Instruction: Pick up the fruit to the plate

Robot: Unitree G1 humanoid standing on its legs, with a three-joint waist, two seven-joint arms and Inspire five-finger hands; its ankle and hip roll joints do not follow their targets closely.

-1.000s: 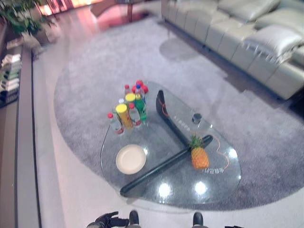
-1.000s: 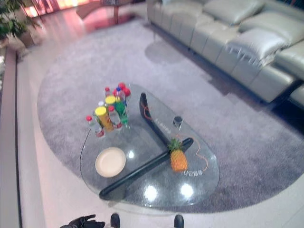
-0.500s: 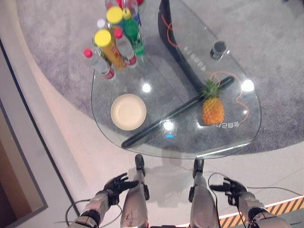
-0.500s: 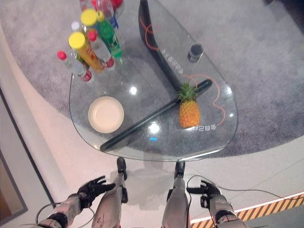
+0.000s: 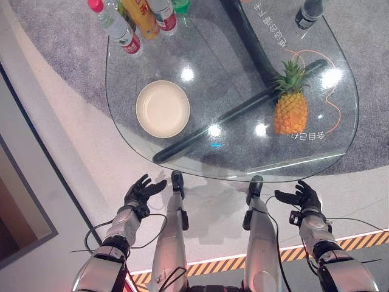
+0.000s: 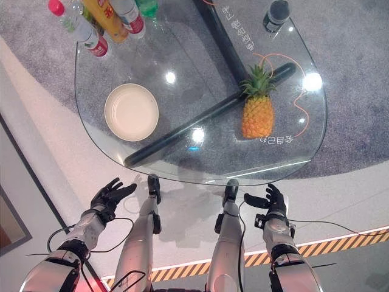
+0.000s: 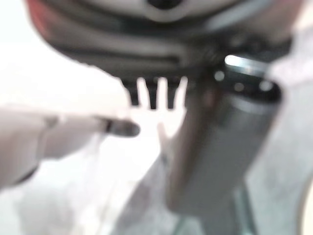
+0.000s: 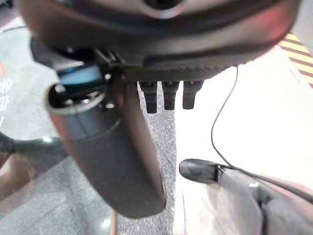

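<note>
Camera tilted further down than half a second ago; pineapple and plate unmoved on the glass worktop.

The whole scene is seen shifted upward against the earlier frames, so that both arms are shown more fully; this is a move of the camera, not of the things. The pineapple [image 5: 290, 106] is lying on its side on the glass worktop [image 5: 243, 167] at about 2 o'clock, touching the end of a dark bar under the glass. The cream plate [image 5: 162, 108] is set well apart from it at 10 o'clock, with bottles [image 5: 115, 27] at 11 o'clock. The left hand [image 5: 141, 190] is held low before the worktop's near edge at 7 o'clock, fingers spread and holding nothing. The right hand [image 5: 302, 197] is held likewise at 5 o'clock, fingers spread and empty.
</note>
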